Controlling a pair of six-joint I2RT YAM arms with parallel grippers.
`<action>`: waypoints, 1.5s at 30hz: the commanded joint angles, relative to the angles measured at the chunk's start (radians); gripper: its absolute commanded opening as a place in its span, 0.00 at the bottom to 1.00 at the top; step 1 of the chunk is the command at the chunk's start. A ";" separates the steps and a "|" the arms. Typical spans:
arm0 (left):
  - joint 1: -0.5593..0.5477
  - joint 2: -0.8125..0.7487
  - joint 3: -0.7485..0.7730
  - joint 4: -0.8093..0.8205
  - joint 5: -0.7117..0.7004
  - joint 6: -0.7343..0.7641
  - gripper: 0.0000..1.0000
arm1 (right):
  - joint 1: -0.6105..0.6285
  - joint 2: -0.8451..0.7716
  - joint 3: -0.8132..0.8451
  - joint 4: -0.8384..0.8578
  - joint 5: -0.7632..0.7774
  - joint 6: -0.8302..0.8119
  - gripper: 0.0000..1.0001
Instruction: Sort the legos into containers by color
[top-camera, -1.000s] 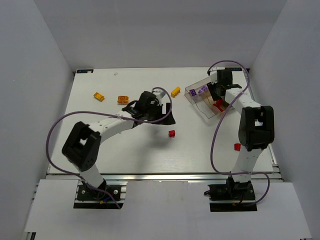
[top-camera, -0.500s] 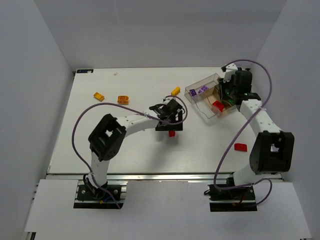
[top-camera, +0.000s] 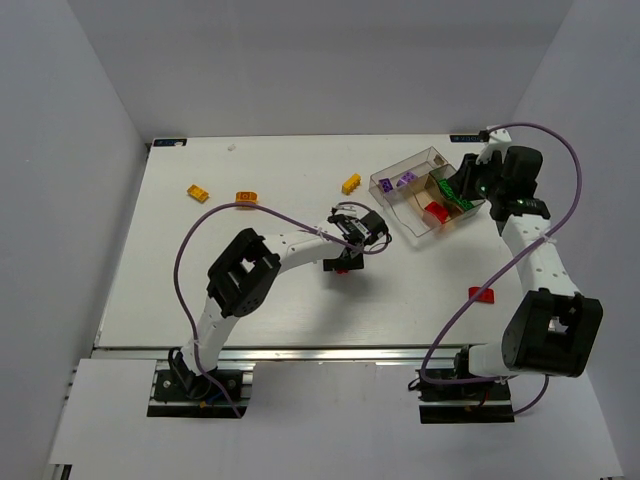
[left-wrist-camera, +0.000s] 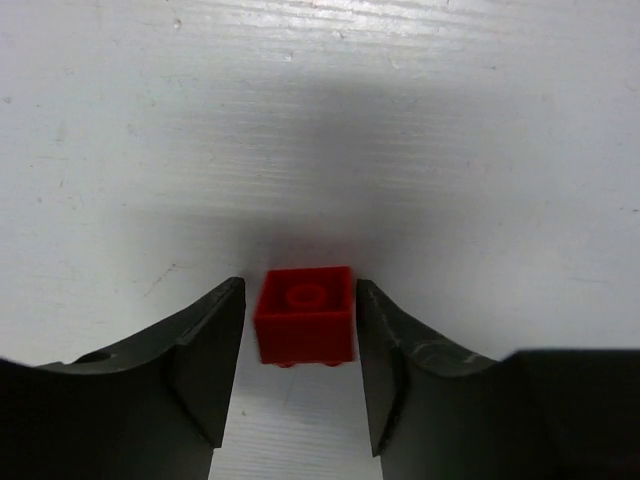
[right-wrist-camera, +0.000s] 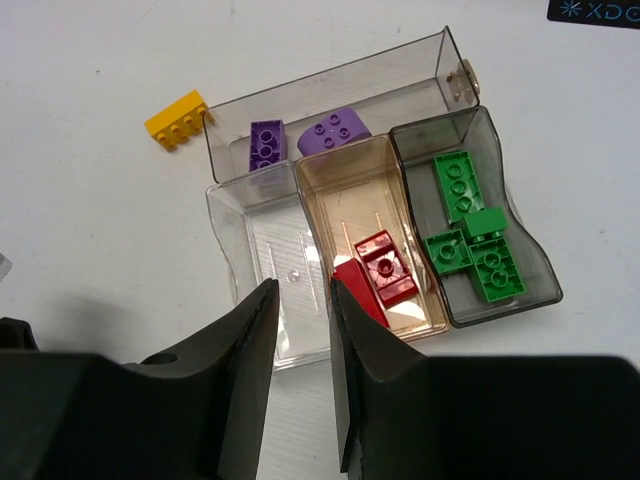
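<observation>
A small red lego (left-wrist-camera: 305, 313) lies on the white table between the fingers of my left gripper (left-wrist-camera: 300, 288), which is open with a thin gap on each side of it; from above they sit at mid-table (top-camera: 343, 264). My right gripper (right-wrist-camera: 300, 290) hovers above the clear box (top-camera: 400, 205), open a narrow slit and empty. The box's containers hold purple legos (right-wrist-camera: 268, 143), red legos (right-wrist-camera: 387, 265) and green legos (right-wrist-camera: 475, 240); one clear compartment (right-wrist-camera: 275, 260) holds nothing.
A yellow lego (top-camera: 351, 184) lies just left of the box. An orange one (top-camera: 246, 197) and another yellow one (top-camera: 198, 192) sit at the far left. A flat red lego (top-camera: 481, 293) lies beside the right arm. White walls enclose the table.
My left gripper came down around the red lego, its jaws narrowing. My right gripper rose higher over the box, narrowing.
</observation>
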 joint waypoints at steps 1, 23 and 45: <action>-0.007 -0.015 0.020 -0.048 -0.046 -0.051 0.57 | -0.025 -0.028 -0.002 0.028 -0.070 0.030 0.32; 0.042 0.084 0.313 0.613 0.549 0.517 0.00 | -0.207 -0.221 -0.126 -0.140 0.008 0.042 0.89; 0.062 0.453 0.593 1.204 0.569 0.221 0.32 | -0.318 -0.329 -0.257 -0.217 -0.093 -0.020 0.81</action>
